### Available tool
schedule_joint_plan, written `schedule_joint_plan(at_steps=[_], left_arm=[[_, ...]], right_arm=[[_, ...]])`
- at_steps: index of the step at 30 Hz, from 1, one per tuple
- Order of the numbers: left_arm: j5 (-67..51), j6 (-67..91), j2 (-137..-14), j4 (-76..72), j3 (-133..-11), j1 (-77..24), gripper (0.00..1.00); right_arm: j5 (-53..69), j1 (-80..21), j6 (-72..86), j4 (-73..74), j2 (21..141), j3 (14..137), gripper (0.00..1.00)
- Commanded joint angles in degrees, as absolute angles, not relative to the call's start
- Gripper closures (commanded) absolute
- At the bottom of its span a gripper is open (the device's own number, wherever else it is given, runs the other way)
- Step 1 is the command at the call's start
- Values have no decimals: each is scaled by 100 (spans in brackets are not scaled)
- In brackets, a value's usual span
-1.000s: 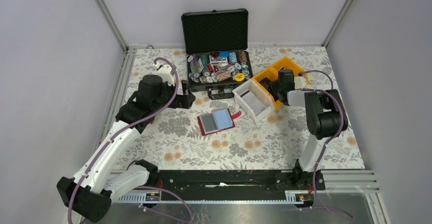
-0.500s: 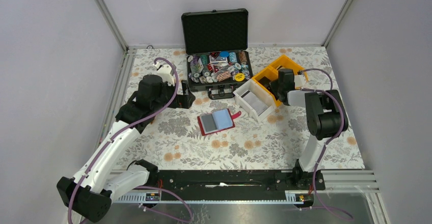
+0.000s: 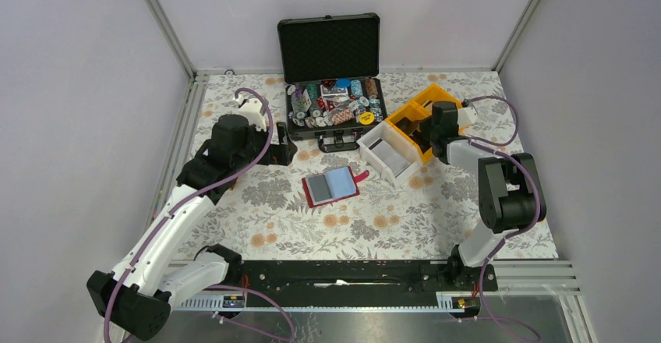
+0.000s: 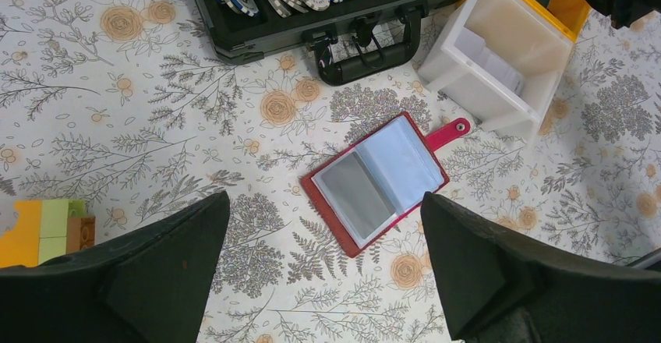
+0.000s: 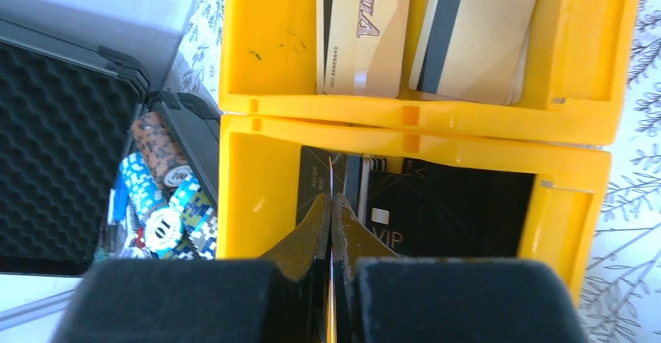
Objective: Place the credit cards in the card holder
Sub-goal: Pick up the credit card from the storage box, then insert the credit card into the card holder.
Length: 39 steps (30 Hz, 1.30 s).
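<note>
Okay, quick update. The card holder (image 3: 334, 185) lies open flat in the middle of the table (image 3: 273, 226), with its red snap tab pointing at the white bin (image 3: 382, 152). Nothing has shifted there.

The change is on my right. Over the last second the right claw (image 5: 331, 226) has gone from partly apart to fully together. It's now clamped on the top edge of one card (image 5: 330, 179) on its way out of the near compartment of the yellow bin (image 5: 265, 62). From overhead, that arm has also risen and drawn a bit to the right. So I reckon the pick is made, and what's left is to finish lifting the card out and carry it over to the holder. It's a skinny edge grip, so it could twist or slip.

The left claw (image 4: 325, 203) hangs spread wide above the holder with nothing in it.

Only the right wrist view shows the pinch. It also shows the other credit cards (image 5: 366, 31), gold ones in the far compartment and dark ones beside the pinched one. Overhead, the wrist covers all that. The left wrist view gives the best look at the holder, with a grey panel and a pale blue one side by side. I can't tell if those are loaded cards or empty sleeves. Overhead gives the layout: the holder is well apart from the yellow bin, the white bin sits between them, and the black case (image 3: 331, 47) is behind.
</note>
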<state>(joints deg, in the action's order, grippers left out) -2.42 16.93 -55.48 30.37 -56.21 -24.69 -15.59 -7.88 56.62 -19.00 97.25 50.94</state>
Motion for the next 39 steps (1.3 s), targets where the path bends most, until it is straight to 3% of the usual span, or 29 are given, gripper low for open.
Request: schedule_joint_plan(at_steps=[1,16,28,39], left_arm=[[-68,1582,-5385,2824,-5609,-2481,1],[-698,1700,-5267,2498,-5515,-2486,1],[-2123,3519,-5174,629,-4693,-2858,2],[-2959,4782,-5262,-1620,-3914,-3194,1]], right_arm=[[-1780,-831,5161,-1859,9227,4941,100],[-1584,-732,3851,-1539,7712,4959,100],[891,-927,3239,-1054,6200,4678,100],[3064,-1857,3786,-2130,5881,4365,100]])
